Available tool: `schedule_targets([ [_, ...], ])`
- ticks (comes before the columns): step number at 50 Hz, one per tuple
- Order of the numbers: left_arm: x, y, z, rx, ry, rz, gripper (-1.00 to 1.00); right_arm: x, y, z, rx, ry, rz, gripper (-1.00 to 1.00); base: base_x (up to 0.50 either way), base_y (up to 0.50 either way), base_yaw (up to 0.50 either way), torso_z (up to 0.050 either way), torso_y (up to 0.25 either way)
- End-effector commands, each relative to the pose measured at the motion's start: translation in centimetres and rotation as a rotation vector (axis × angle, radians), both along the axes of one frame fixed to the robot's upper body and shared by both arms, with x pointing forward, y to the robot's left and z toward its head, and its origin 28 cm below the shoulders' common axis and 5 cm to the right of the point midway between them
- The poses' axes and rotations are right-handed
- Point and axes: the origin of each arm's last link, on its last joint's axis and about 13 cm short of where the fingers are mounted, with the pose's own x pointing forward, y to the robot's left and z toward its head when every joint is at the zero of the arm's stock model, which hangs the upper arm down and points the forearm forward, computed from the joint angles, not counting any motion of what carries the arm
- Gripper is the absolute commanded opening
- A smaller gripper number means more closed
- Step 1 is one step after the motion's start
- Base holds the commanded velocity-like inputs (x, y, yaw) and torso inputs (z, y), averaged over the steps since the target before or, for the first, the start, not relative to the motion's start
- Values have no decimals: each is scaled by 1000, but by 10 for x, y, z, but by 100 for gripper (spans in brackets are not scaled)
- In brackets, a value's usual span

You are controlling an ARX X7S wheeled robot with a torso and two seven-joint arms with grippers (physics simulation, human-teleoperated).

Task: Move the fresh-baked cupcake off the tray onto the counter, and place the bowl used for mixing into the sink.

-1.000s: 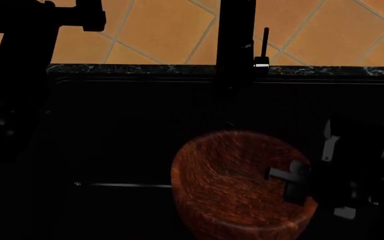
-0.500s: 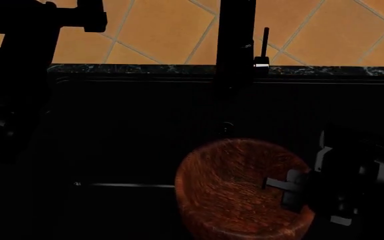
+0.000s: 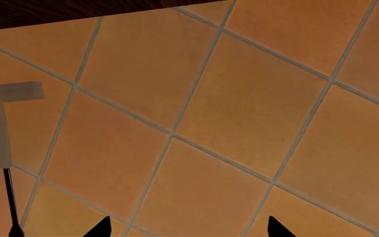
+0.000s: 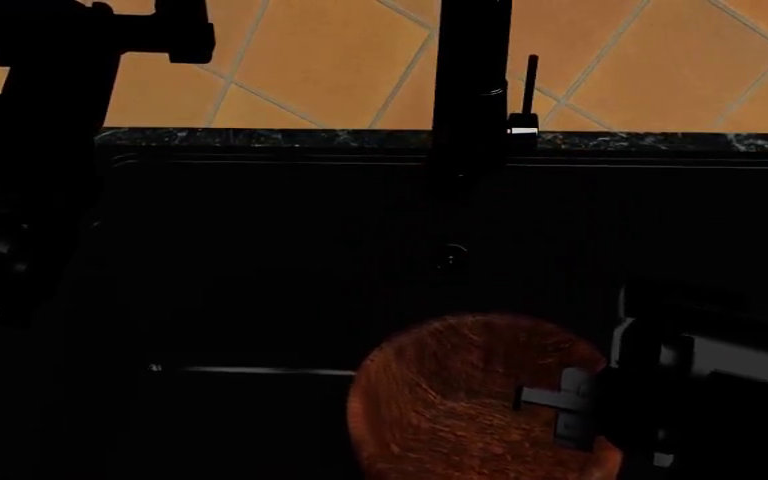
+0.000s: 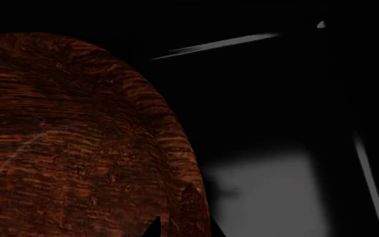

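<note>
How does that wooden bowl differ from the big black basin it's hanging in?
The bowl is round, reddish-brown wood with visible grain; the sink is rectangular and plain black. The bowl is far smaller, filling only part of the near side of the sink. The bowl is tilted and gripped at its rim by the right end effector, while the sink is built into the counter. Both are deep, open containers.

The bowl (image 4: 471,400) runs off the head view's lower edge, its right rim hidden behind the right gripper (image 4: 564,405). The sink (image 4: 277,260) is too dark to make out its walls. The faucet (image 4: 474,80) is cut off at the top. Only the left gripper's (image 3: 186,229) fingertips show.
</note>
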Motion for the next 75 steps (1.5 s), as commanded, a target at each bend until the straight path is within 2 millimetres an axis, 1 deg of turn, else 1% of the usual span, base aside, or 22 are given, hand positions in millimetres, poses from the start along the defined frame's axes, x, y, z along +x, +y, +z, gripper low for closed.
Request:
schedule_targets([
  [1,-1,0,-3,37,-23,14,100,-1,5,-9,7,15,18,-100,0,0,0,0,0],
  [20,0,0,-3,36,-20,12,100,-9,0,-23,-2,76,-2,-100,0,0,0,1,0],
  [25,0,0,-4,37,-19,13,100,-13,1,-31,2,100,-11,-100,0,0,0,0,0],
  [29,0,0,-3,37,-20,11,100,-14,0,-31,-1,109,-8,-100,0,0,0,0,0],
  [43,-1,0,-3,39,-19,11,100,-22,-3,-42,12,165,-22,-100,0,0,0,0,0],
  [53,-1,0,-3,37,-19,11,100,-18,-2,-35,10,153,-19,-100,0,0,1,0,0],
  [54,-1,0,-3,38,-19,11,100,-18,-2,-35,8,154,-19,100,0,0,0,0,0],
  [65,0,0,-4,38,-17,10,100,-18,-3,-34,2,151,-19,100,0,0,0,0,0],
  [73,-1,-1,-4,43,-14,5,100,-14,-1,-26,-11,129,-8,100,0,0,0,0,0],
  [75,0,0,-4,41,-12,8,100,-11,1,-21,-14,114,-2,100,0,0,0,0,0],
])
